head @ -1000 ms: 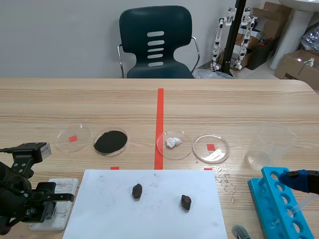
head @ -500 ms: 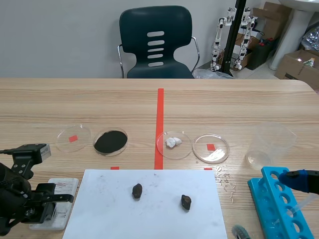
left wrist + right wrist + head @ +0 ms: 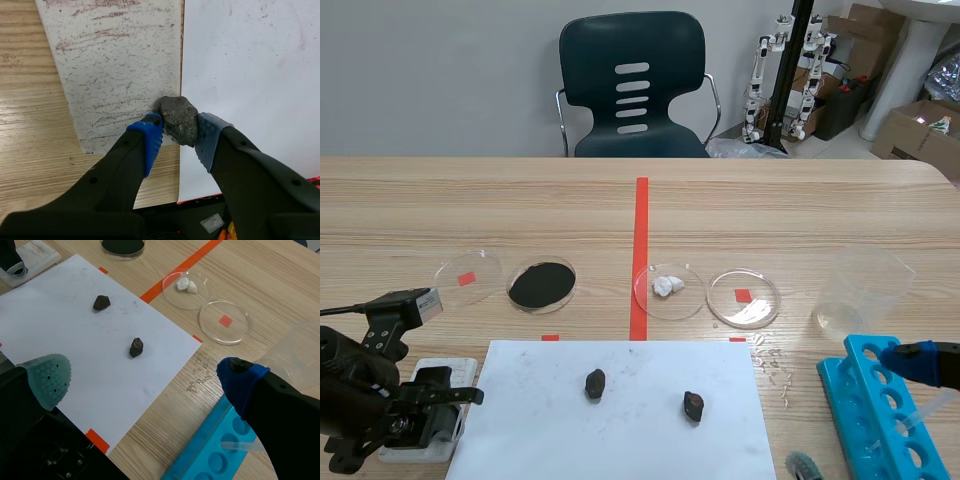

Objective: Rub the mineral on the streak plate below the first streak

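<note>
A dark grey mineral [image 3: 179, 119] is clamped between the blue pads of my left gripper [image 3: 177, 131], which is shut on it. The mineral rests on the white streak plate [image 3: 115, 65], close to the plate's edge beside the white paper [image 3: 245, 65]. Reddish-brown streaks [image 3: 95, 37] mark the plate farther ahead of the gripper. In the scene view the left gripper [image 3: 425, 420] stands over the plate [image 3: 448, 372] at the near left. My right gripper [image 3: 145, 380] is open and holds nothing, hanging to the right of the paper.
Two more dark minerals [image 3: 595, 383] [image 3: 693, 405] lie on the paper [image 3: 620, 440]. Behind it stand petri dishes: one with black powder [image 3: 542, 284], one with white lumps [image 3: 669, 288], two with red marks [image 3: 467, 277] [image 3: 743, 297]. A clear beaker [image 3: 860, 290] and blue tube rack [image 3: 880, 410] are at right.
My left arm has shifted a little to the right with the mineral in its grip, dragging it across the streak plate. The right arm has stayed still.
</note>
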Tool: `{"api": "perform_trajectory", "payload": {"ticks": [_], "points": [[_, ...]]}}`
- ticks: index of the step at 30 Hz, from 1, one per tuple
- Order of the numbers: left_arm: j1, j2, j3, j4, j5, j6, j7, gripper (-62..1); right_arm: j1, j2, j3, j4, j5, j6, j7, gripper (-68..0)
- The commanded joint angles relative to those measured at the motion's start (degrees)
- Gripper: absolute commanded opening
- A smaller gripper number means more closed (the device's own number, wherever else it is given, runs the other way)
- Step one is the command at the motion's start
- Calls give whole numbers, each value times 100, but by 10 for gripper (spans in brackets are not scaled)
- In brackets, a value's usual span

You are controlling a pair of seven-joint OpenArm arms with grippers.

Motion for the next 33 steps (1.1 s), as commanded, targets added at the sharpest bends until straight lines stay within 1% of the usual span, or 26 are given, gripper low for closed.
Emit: {"api": "perform_trajectory", "payload": {"ticks": [1, 3, 6, 7, 8, 10, 12, 13, 15, 17, 18, 19, 22, 24, 25, 26, 29, 32, 33], "points": [[2, -9, 2, -13, 404, 212, 9, -483, 33, 31, 20, 72, 63, -2, 105, -65], [2, -24, 2, -13, 780, 446, 37, -483, 33, 31, 20, 72, 63, -2, 105, -65], [2, -22, 4, -13, 1287, 708, 118, -483, 33, 31, 20, 72, 63, -2, 103, -65], [2, -20, 4, -13, 1362, 737, 133, -483, 33, 31, 20, 72, 63, -2, 103, -65], [2, -20, 4, -13, 1360, 737, 131, -483, 33, 31, 20, 72, 63, -2, 103, -65], [2, -20, 4, -13, 1300, 723, 131, -483, 33, 31, 20, 72, 63, -2, 103, -65], [2, -17, 4, -13, 1152, 566, 107, -483, 33, 31, 20, 72, 63, -2, 103, -65], [2, -17, 4, -13, 1001, 433, 79, -483, 33, 31, 20, 72, 63, -2, 103, -65], [2, -17, 4, -13, 595, 155, -7, -483, 33, 31, 20, 72, 63, -2, 105, -65], [2, -17, 4, -13, 245, -39, -42, -483, 33, 31, 20, 72, 63, -2, 103, -65], [2, -17, 4, -13, 146, -107, -39, -483, 33, 31, 20, 72, 63, -2, 103, -65], [0, -17, 4, -13, 101, -131, -39, -483, 33, 31, 20, 72, 63, -2, 103, -65], [0, -17, 4, -13, 114, -136, -39, -483, 33, 31, 20, 72, 63, -2, 103, -65], [0, -20, 4, -13, 214, -59, -35, -483, 33, 31, 20, 72, 63, -2, 103, -65], [0, -20, 4, -13, 321, 59, -22, -483, 33, 31, 20, 72, 63, -2, 103, -65], [0, -20, 4, -13, 516, 240, 20, -483, 33, 31, 20, 72, 63, -2, 103, -65], [0, -20, 4, -13, 992, 570, 142, -483, 33, 31, 20, 72, 63, -2, 103, -65], [0, -20, 4, -13, 1300, 708, 162, -483, 33, 31, 20, 72, 63, -2, 103, -65], [0, -20, 4, -13, 1318, 708, 160, -483, 33, 31, 20, 72, 63, -2, 103, -65]]}}
